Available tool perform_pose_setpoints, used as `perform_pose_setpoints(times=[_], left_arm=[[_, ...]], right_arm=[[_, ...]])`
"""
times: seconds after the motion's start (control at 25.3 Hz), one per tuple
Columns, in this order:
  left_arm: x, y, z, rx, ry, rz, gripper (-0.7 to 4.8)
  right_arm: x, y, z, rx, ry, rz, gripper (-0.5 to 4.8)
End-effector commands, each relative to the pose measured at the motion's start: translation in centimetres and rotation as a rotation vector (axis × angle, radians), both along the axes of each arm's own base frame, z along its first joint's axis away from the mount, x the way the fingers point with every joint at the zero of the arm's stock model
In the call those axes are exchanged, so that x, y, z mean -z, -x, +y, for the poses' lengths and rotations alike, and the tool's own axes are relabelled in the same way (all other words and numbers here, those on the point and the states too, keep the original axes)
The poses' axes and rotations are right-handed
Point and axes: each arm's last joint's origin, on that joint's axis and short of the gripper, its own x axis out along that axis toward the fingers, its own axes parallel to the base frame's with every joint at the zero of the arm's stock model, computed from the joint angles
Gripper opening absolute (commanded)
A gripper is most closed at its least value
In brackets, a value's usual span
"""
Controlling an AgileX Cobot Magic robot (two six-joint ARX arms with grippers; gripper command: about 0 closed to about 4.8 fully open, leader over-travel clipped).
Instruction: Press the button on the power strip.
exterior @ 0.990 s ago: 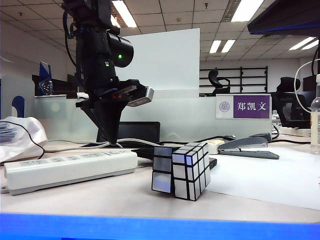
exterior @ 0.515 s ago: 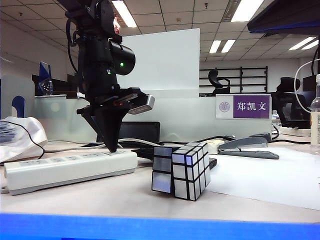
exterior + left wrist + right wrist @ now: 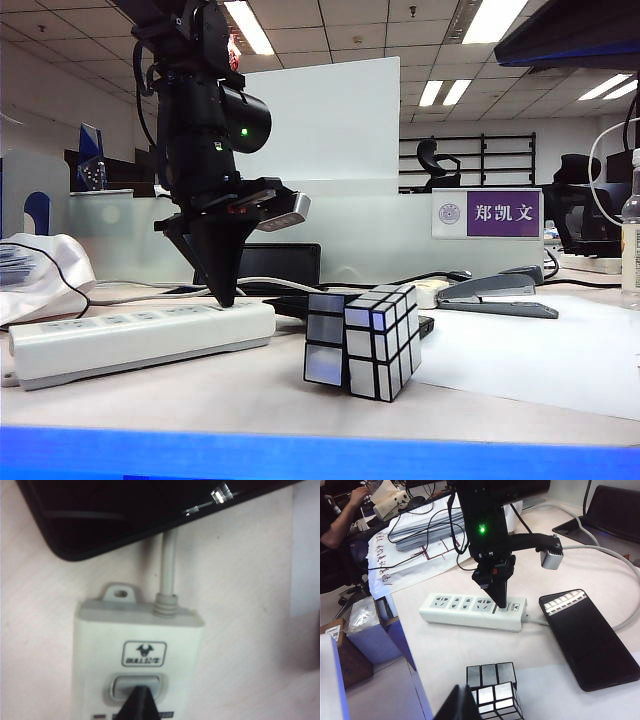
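Note:
The white power strip (image 3: 140, 335) (image 3: 465, 611) lies at the left of the table, its pale grey cord (image 3: 168, 560) leaving the end nearest the phone. My left gripper (image 3: 226, 300) (image 3: 502, 605) points straight down over that end, shut with nothing in it. In the left wrist view its dark tip (image 3: 142, 690) rests on the whitish button (image 3: 124, 686), just below the logo plate. My right gripper (image 3: 460, 687) hangs back over the silver cube, fingers together, holding nothing.
A silver mirror cube (image 3: 362, 340) (image 3: 492, 690) stands right of the strip. A black phone (image 3: 587, 637) lies beyond the strip's cord end. A grey-black stapler (image 3: 495, 292), a white sheet (image 3: 540, 350) and a bottle (image 3: 630, 240) are at the right. Papers and cables (image 3: 420, 535) lie behind.
My left gripper has sunk a little, bringing its shut tip down onto the cord end of the power strip. Everything else is unmoved.

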Motion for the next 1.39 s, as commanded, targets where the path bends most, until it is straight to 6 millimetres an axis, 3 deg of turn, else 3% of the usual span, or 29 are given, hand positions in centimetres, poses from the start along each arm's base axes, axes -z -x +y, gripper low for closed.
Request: perform_pose_setpoints(times=[0.04, 0.24, 0.71, 1.19, 1.39], left_arm=[[1.3, 0.0, -0.1, 0.008, -0.020, 0.049, -0.05], [2.5, -0.2, -0.2, 0.008, -0.034, 0.077, -0.05], [3.0, -0.9, -0.5, 0.032, -0.028, 0.024, -0.05], [5.9, -1.3, -0.3, 0.039, -0.137, 0.055, -0.05], [5.9, -1.5, 0.0, 0.030, -0.147, 0.044, -0.05]], right_arm=[[-0.3, 0.0, 0.0, -0.004, -0.003, -0.027, 0.00], [-0.3, 0.0, 0.0, -0.003, -0.001, -0.029, 0.00], [-0.4, 0.0, 0.0, -0.004, -0.003, -0.033, 0.00], [-0.4, 0.0, 0.0, -0.004, -0.003, -0.034, 0.00], [-0.4, -0.1, 0.0, -0.004, -0.005, -0.042, 0.00]])
